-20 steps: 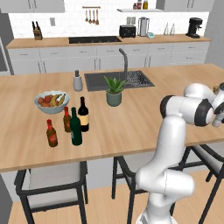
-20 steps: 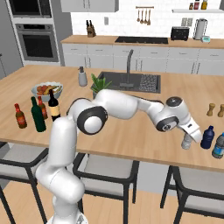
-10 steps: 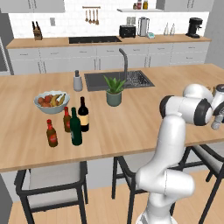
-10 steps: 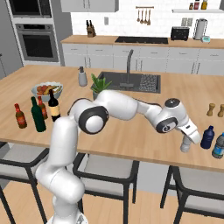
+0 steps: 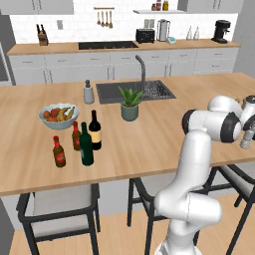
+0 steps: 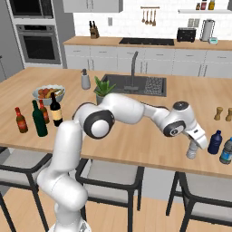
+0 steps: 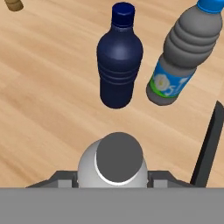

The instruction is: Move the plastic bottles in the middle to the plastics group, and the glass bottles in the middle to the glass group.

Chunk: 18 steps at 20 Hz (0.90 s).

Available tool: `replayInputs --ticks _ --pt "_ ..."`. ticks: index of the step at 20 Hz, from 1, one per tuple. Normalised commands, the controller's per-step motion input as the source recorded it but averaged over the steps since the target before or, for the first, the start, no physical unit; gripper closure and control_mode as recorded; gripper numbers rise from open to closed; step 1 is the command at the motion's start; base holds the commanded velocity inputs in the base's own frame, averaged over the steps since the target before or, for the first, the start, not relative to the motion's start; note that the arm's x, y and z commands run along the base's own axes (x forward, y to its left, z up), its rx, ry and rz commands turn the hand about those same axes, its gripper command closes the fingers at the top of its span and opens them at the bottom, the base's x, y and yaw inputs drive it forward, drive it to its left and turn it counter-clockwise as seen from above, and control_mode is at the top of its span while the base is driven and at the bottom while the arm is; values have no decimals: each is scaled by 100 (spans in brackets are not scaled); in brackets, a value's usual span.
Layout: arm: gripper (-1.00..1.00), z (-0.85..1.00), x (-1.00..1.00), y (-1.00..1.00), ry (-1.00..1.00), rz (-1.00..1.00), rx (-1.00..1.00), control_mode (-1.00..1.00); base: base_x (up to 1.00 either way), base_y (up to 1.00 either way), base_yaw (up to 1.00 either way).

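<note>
My gripper [image 6: 196, 138] is shut on the small pale plastic bottle [image 6: 192, 150], holding it upright near its top at the counter's front right edge. From the hand, its grey cap [image 7: 118, 161] sits right between the jaws. A dark blue bottle [image 7: 119, 61] and a grey blue-capped bottle [image 7: 183, 54] stand just beyond it. Far to the left stand the near-black wine bottle [image 5: 94, 130] and the dark green bottle [image 5: 86, 145]. Two small brown red-labelled bottles [image 5: 59, 152] [image 5: 76, 136] stand beside them. I cannot tell whether the held bottle touches the counter.
A fruit bowl [image 5: 58, 115] sits behind the dark bottles. A potted plant [image 5: 130, 103], a soap dispenser [image 5: 88, 92] and the sink [image 5: 134, 90] are mid-counter. Two small mills [image 6: 219, 113] stand at the far right. Stools line the counter's front.
The gripper has sunk slightly with the pale bottle, close beside the blue bottle. The bottles at the left have not moved.
</note>
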Motion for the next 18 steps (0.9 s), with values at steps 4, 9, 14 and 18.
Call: replayInputs --ticks 4,9,14,18 --pt "100 -1 0 -2 0 0 0 -100 0 0 0" --pt "-100 0 0 0 0 0 0 -100 0 0 0" --pt "-100 0 0 0 0 0 0 -100 0 0 0" --pt "-100 0 0 0 0 0 0 -100 0 0 0"
